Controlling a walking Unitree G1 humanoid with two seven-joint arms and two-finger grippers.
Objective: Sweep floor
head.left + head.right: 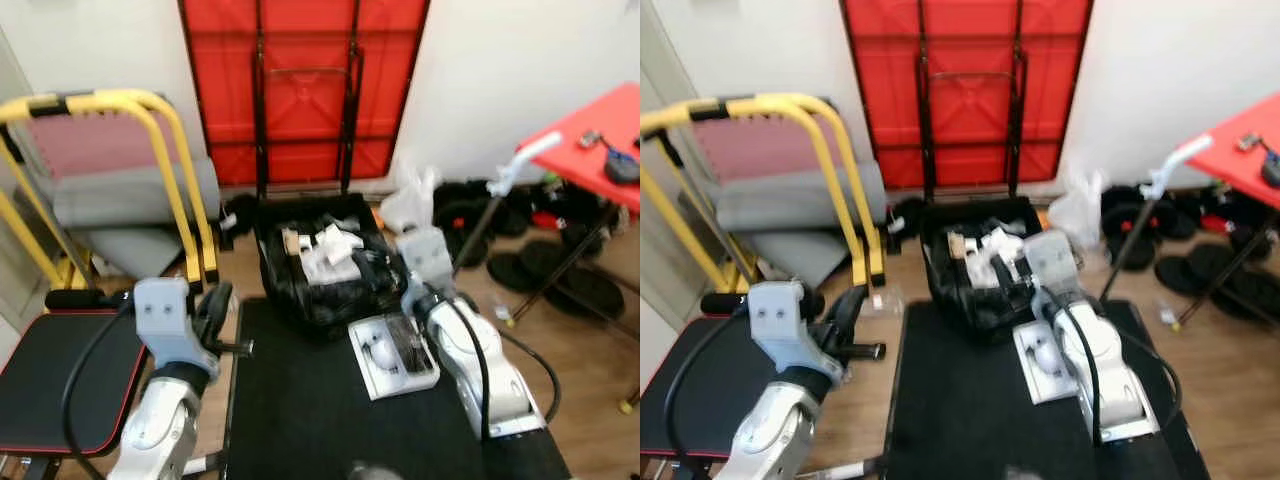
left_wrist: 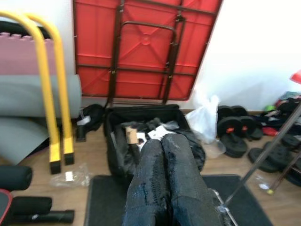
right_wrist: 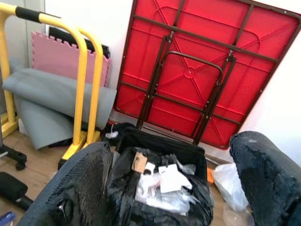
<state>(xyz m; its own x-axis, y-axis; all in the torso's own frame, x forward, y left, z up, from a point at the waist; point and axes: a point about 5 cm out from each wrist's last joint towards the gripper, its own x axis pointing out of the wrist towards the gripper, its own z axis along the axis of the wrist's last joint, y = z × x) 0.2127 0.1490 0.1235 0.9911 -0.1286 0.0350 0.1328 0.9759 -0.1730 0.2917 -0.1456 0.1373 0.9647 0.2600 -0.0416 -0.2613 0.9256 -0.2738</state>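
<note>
- Centrally, a black bin (image 1: 322,262) lined with a bag and holding white scraps stands on the wood floor (image 1: 580,345) before a folded red table (image 1: 300,85) leaning on the wall.
- Left claw (image 2: 164,176): fingers pressed together, holding nothing, raised over the black mat (image 1: 300,400) near its left edge.
- Right claw (image 3: 174,188): fingers spread wide, empty, facing the bin.
- White open box: lies on the mat, just beside the right arm.
- White-handled stick (image 1: 500,195): leans by the red tabletop (image 1: 600,130).

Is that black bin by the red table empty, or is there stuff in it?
It has stuff in it. The black bin stands open-topped before the folded red table, holding white crumpled paper and plastic scraps. How deep the pile goes cannot be told.
</note>
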